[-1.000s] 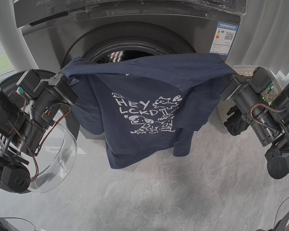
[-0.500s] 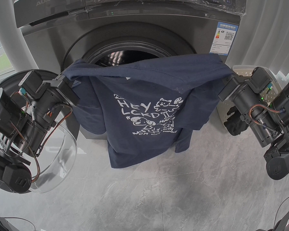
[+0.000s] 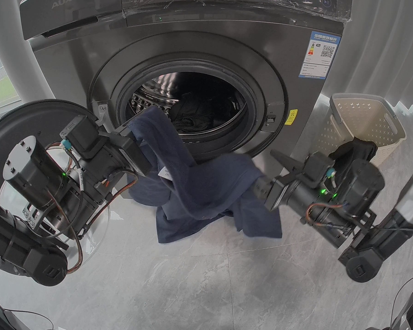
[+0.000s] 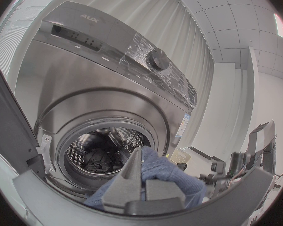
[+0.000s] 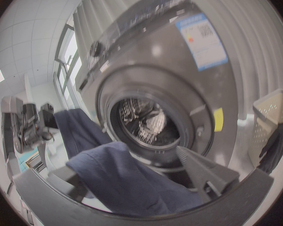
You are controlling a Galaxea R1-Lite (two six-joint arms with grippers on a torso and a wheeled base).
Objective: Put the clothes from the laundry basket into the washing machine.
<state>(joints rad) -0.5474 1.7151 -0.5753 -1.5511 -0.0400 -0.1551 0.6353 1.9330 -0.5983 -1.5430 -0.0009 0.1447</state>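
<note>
While you kept both arms in front of the open washing machine (image 3: 284, 56), the left gripper (image 4: 142, 185) had its fingers (image 4: 129, 176) clenched on one edge of the navy T-shirt (image 3: 202, 193), just beside the lower left rim of the round opening. The right gripper (image 3: 268, 179) had its fingers spread apart. The other end of the shirt lay draped over one of them, and the second one stood bare, apart from the cloth. The shirt hung between your two grippers, outside the drum and below the opening. Its lower folds reached down to the floor (image 3: 261, 276); whether they touched it, I cannot tell.

The shirt looked dark blue, crumpled and sagging in the middle, with a small white label showing near the left gripper.

You had one navy shirt in hand, and one dark garment (image 3: 353, 150) hung over the rim of the single laundry basket (image 3: 371, 111), at the right of the machine. A dark bundle (image 3: 202, 108) lay inside the drum; I cannot tell how many pieces it contained. The one door (image 3: 27, 124) stood open at the left.
</note>
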